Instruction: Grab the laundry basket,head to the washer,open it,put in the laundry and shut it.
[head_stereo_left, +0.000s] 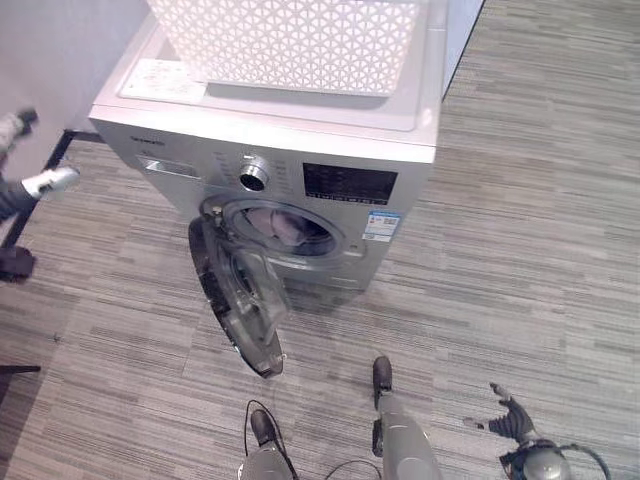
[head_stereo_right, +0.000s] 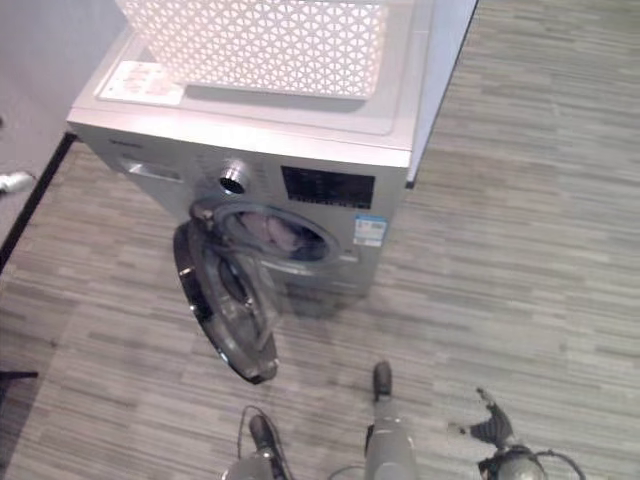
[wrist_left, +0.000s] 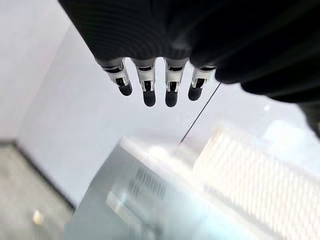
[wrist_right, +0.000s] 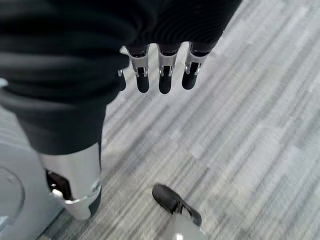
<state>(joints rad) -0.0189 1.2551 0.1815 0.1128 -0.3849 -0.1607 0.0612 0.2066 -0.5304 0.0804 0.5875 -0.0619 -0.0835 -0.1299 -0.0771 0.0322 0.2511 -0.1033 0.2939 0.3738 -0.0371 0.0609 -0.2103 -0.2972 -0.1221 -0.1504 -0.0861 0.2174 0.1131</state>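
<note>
We're looking down on the silver washer (head_stereo_left: 300, 190), and its round door (head_stereo_left: 240, 300) hangs wide open, swung out toward the near left over the grey striped floor (head_stereo_left: 520, 250). Through the opening we catch pale laundry (head_stereo_left: 285, 225) lying inside the drum. Up on the washer's top sits the white lattice laundry basket (head_stereo_left: 290, 40), toward the far side, with a white sheet (head_stereo_left: 160, 80) flat just left of it. A control knob (head_stereo_left: 254, 173) and a dark display panel (head_stereo_left: 350, 183) run along the front above the opening, and a small blue-and-white sticker (head_stereo_left: 381, 225) sits right of it. Our right hand (head_stereo_left: 512, 415) hangs low at the near right, well apart from the washer, fingers (wrist_right: 165, 75) straight and loose over bare floor, holding nothing. Our left hand (wrist_left: 165, 50) is raised left of the machine, fingers (wrist_left: 147, 82) straight, side by side, empty, the washer's top and basket beyond them. A white wall (head_stereo_left: 60, 50) stands left of the washer, and a black frame (head_stereo_left: 40, 180) stands by it.
</note>
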